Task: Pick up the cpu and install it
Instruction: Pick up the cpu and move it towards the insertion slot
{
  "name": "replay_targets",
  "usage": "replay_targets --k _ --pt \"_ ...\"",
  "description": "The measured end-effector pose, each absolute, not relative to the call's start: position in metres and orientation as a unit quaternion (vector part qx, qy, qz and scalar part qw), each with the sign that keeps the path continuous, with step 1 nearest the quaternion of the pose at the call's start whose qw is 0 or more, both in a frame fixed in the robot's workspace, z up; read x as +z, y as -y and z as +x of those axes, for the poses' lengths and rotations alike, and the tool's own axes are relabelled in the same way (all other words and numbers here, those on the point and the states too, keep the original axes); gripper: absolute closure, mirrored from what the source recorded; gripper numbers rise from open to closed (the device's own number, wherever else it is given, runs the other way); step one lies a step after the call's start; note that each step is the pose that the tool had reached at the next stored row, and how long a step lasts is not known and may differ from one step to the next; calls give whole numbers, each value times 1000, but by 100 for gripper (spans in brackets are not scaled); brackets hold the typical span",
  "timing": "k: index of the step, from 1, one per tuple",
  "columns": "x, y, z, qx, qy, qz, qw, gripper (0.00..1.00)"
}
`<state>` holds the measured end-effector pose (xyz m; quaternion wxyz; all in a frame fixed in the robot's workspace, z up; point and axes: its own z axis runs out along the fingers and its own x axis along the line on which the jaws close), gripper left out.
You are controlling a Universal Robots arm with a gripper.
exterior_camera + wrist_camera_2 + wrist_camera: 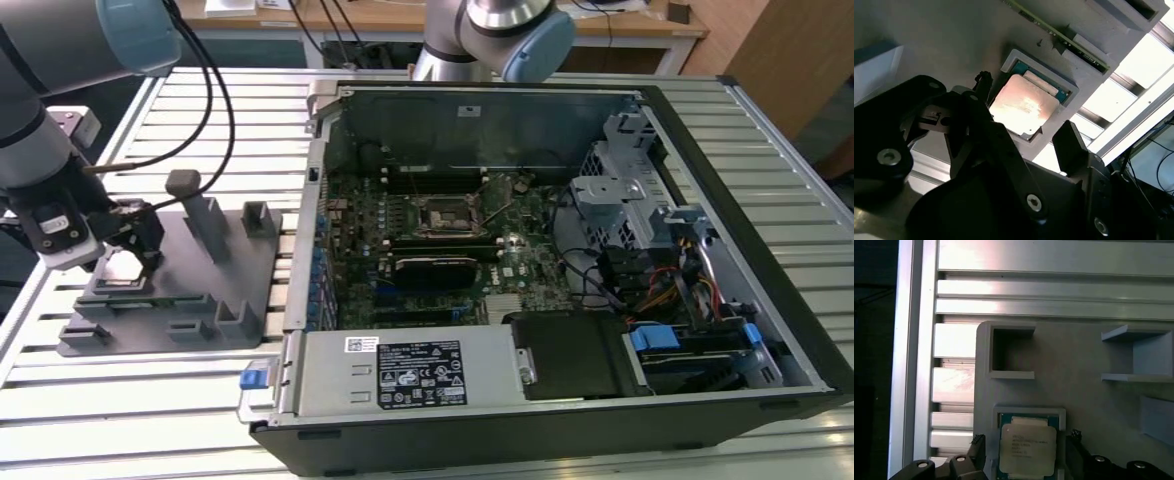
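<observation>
Second wrist view shows the gripper (1026, 107) open, straddling the cpu (1023, 106), which lies flat in a fixture tray (954, 35) pocket just below it. To grip well, it should close evenly on opposite edges and keep level. Exterior view adds the socket (442, 214), well apart inside the computer case (534, 440).
</observation>
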<state>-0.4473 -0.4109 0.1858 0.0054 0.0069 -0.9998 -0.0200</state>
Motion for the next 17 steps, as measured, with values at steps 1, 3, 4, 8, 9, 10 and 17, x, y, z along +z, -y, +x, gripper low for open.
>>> replay_targets --k 1,3,4,8,9,10,17 --pt "185 411 -448 -20 1000 7 5 27" --pt "184 411 -448 -20 1000 7 5 27" --pt "183 411 -448 -20 1000 7 5 28" --pt "183 411 -449 -20 1000 7 5 35" --pt "183 411 -449 -20 1000 7 5 35" --pt "183 411 -449 -20 1000 7 5 35" --pt "184 411 -449 -19 1000 5 5 36"
